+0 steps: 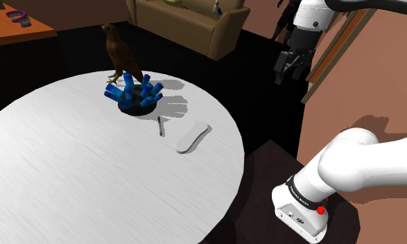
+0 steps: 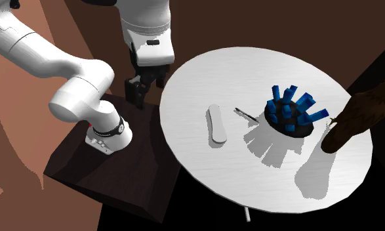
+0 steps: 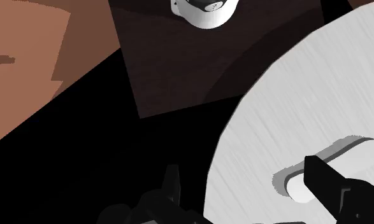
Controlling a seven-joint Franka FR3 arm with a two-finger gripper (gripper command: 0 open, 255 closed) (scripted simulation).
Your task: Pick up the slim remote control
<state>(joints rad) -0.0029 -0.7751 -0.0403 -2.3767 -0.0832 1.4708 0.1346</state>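
hovering short of the rim, pincer spread and empty

the all-black two-finger pincer (image 1: 290,67) hangs high off the side of the round white wood-grained bench (image 1: 70,173), roughly over the gap between the bench rim and the dark box stand (image 2: 99,170). its fingers stand well apart and nothing is between them. that looks like an approach posture, held wide so it can straddle a narrow body once lowered.

the slim white remote control with rounded ends (image 1: 192,136) lies flat on the bench, below the pincer and further in over the bench, near the rim on the pincer's side. in the wrist view its near end shows just beside one finger, untouched. it lies alone on bare surface, so there is room for a finger on each long side.

farther from the pincer than the remote are a thin dark pen (image 1: 160,126), then a black round holder bristling with blue pegs (image 1: 138,93), then a brown bird figure (image 1: 120,55). the pen is the nearest neighbour, close enough to be nudged by a careless descent.

judged from this, the reach is not yet done. the pincer needs to travel in over the remote's middle, turn across its width, and descend.
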